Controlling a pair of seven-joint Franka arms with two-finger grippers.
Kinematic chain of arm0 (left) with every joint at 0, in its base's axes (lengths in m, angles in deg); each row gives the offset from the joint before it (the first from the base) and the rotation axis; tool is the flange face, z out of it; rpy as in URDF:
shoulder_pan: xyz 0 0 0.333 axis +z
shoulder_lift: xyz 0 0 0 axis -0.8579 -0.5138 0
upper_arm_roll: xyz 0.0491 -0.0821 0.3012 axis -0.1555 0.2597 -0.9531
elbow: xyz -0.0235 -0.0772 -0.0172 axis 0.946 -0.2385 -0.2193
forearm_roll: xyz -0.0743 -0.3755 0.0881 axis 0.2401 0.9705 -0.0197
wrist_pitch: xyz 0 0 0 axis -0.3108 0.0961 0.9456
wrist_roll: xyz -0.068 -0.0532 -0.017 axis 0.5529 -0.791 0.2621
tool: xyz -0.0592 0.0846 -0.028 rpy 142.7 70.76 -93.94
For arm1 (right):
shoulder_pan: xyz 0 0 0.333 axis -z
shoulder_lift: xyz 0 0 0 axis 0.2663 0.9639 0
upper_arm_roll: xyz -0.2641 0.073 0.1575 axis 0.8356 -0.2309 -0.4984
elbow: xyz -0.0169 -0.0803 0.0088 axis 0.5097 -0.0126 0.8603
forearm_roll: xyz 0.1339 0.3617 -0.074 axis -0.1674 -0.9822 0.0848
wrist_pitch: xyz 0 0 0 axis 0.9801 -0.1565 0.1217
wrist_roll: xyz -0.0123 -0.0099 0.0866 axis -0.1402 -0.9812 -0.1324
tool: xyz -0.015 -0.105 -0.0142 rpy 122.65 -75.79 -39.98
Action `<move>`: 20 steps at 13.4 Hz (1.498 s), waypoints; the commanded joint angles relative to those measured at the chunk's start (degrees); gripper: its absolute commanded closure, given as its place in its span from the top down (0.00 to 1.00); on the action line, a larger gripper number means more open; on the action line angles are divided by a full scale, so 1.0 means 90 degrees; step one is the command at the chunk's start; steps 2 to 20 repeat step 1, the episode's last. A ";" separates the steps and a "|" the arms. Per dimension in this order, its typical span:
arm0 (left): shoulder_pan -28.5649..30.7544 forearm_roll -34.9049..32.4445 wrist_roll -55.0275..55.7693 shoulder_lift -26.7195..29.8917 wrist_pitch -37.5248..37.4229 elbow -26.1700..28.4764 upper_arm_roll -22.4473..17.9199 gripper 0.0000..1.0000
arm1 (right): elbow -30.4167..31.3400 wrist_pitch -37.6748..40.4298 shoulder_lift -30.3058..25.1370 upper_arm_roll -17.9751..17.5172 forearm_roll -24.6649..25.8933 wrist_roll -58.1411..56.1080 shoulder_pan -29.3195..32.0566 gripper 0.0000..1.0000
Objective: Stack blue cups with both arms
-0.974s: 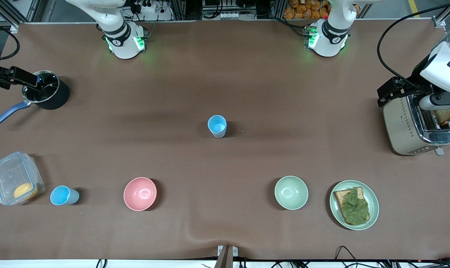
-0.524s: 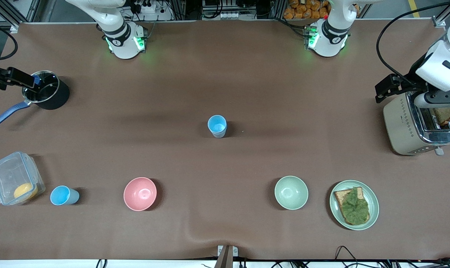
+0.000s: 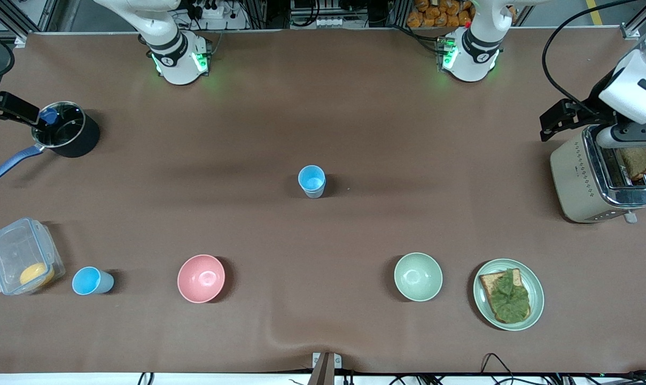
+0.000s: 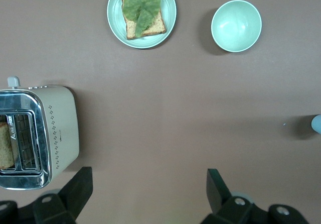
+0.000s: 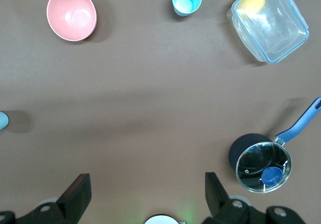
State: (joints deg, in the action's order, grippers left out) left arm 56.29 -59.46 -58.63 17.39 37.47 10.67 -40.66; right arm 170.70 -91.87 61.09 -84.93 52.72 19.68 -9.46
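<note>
Clearly, the two blue cups stand apart, and both grippers are spread wide with nothing in them.

The brown-covered bench [image 3: 355, 107] has a wrinkle near its front edge, with cables trailing there. The left gripper [image 4: 148, 176] hangs over the left arm's end and the right gripper [image 5: 146, 180] over the right arm's end, each well apart from the pink bowl [image 3: 201, 278]. One blue cup [image 3: 90, 281] sits beside that bowl toward the right arm's end. The middle cup [image 3: 312, 181] stands farther from the front camera than the bowl. You should grip thin cup walls lightly, lift straight up, and centre rim over rim.
</note>
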 commanded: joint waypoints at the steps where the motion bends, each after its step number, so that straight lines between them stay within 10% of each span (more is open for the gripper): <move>1: 0.0056 0.0149 -0.0098 0.0133 -0.0199 0.0061 -0.0007 1.00 | -0.0169 0.0061 0.0086 -0.0136 0.0074 -0.0026 0.0048 1.00; 20: 0.0056 0.0149 -0.0098 0.0133 -0.0199 0.0061 -0.0007 1.00 | -0.0169 0.0061 0.0086 -0.0136 0.0074 -0.0026 0.0048 1.00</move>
